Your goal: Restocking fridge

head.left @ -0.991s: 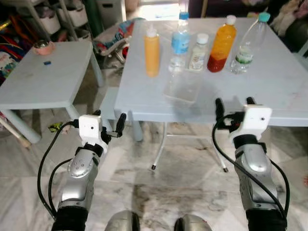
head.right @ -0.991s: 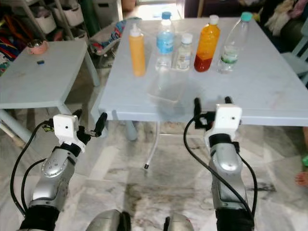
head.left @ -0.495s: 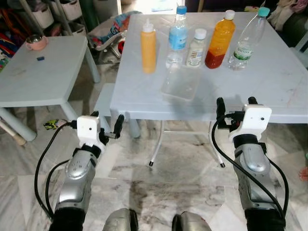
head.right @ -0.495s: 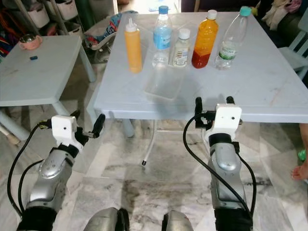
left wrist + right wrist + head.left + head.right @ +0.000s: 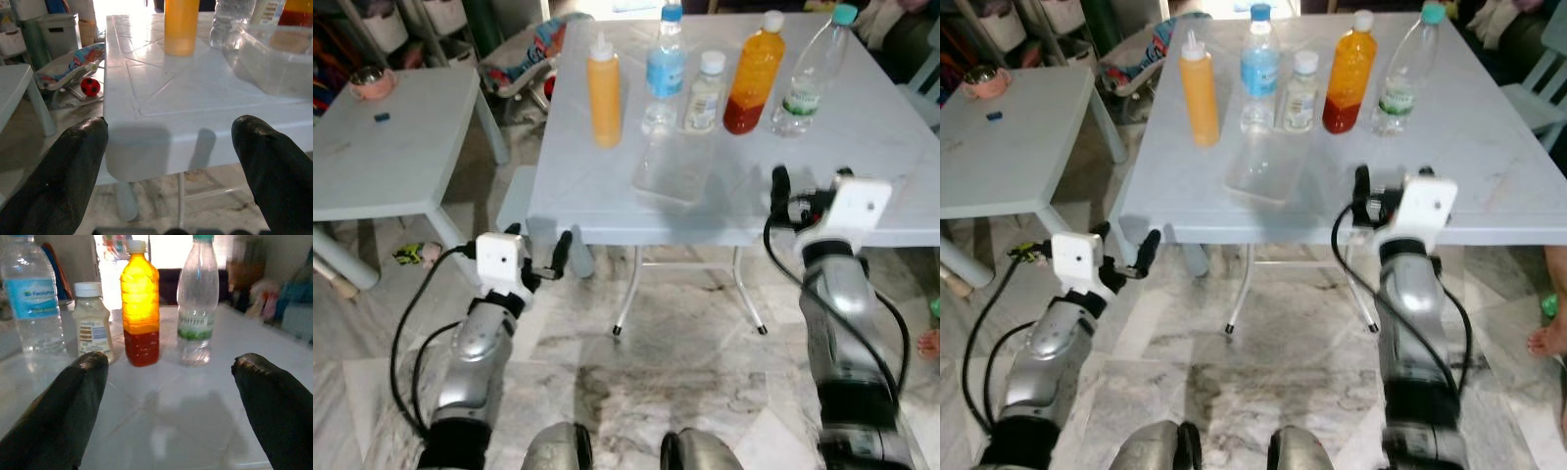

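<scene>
I face the pale blue plastic table [image 5: 901, 147]. Across its middle stand five items: a clear water bottle with teal cap [image 5: 813, 70], an orange juice bottle with white cap [image 5: 750, 73], a blue-labelled water bottle [image 5: 663, 70], a yellow squeeze bottle [image 5: 603, 90] and a small white-capped jar [image 5: 705, 93]. A clear plastic tray [image 5: 675, 174] lies nearer the front edge. My right gripper [image 5: 808, 179], fingers spread, hovers above the front edge; my left gripper [image 5: 536, 247], also spread, sits just in front of the front left corner.

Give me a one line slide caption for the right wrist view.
Open right gripper above the white table, facing an orange juice bottle and three other bottles.
</scene>
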